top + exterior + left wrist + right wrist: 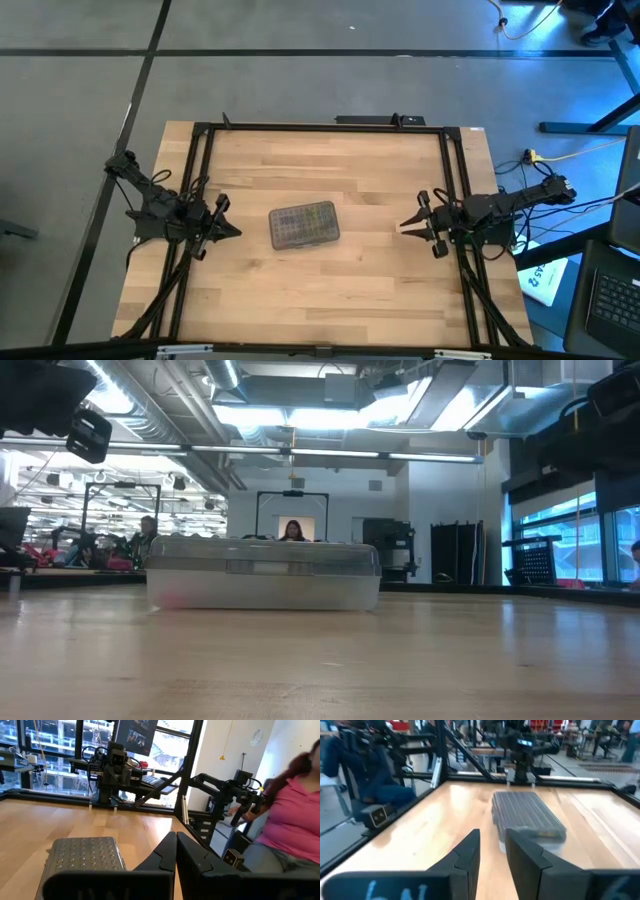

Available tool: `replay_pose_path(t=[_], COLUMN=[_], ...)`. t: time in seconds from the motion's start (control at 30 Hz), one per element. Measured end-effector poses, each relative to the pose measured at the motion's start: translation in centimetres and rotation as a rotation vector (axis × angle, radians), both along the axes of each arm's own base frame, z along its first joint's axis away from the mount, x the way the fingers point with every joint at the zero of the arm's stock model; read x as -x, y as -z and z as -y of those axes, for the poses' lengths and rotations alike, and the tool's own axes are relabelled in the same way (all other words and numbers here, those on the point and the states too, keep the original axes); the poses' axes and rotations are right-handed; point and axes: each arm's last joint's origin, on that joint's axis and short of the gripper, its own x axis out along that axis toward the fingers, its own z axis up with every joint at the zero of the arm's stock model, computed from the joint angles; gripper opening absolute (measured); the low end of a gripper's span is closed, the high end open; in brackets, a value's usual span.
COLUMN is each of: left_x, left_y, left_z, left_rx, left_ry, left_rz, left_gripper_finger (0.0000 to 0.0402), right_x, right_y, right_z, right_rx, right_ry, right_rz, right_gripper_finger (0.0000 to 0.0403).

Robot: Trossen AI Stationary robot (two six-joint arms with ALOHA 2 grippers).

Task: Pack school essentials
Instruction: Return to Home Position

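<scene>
High view places the left gripper raised over the table's left side. In the left wrist view its two dark fingers are pressed together, with only a thin seam between them, and they hold nothing. The right gripper sits opposite over the right side, pointing inward. In the right wrist view its fingers stand a narrow gap apart with bare wood showing between them, and they hold nothing either.

Between the two tips, apart from both and a little closer to the left one, lies a clear rectangular plastic case with a grey dotted lid. It rests flat on the light wooden table, roughly at its middle. The low view shows the lid down on the case.

The school essentials cannot be made out one by one. Through the case's clear wall the low view gives only a faint pink patch near one bottom corner, and which item it is cannot be told.

Beyond the table edge, the left wrist view shows a seated person in a pink top.
</scene>
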Motion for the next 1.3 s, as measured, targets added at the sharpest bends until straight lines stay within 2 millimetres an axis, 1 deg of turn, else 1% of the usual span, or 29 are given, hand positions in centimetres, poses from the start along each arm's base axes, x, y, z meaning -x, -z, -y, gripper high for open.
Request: replay_pose_path(t=[0.1,0.6,1.3], left_x=[0.0,0.0,0.0], left_y=[-0.01,-0.01,-0.01], left_z=[0.0,0.0,0.0], left_rx=[0.0,0.0,0.0], left_ry=[0.0,0.0,0.0], left_rz=[0.0,0.0,0.0], left_gripper_finger=[0.0001,0.0024,0.0001], right_x=[0.0,0.0,0.0], right_y=[0.0,0.0,-0.01], right_z=[0.01,0.01,0.01], right_rx=[0.0,0.0,0.0], right_ry=[0.002,0.002,0.002], right_rz=[0.0,0.0,0.0], right_gripper_finger=[0.0094,0.0094,0.0094])
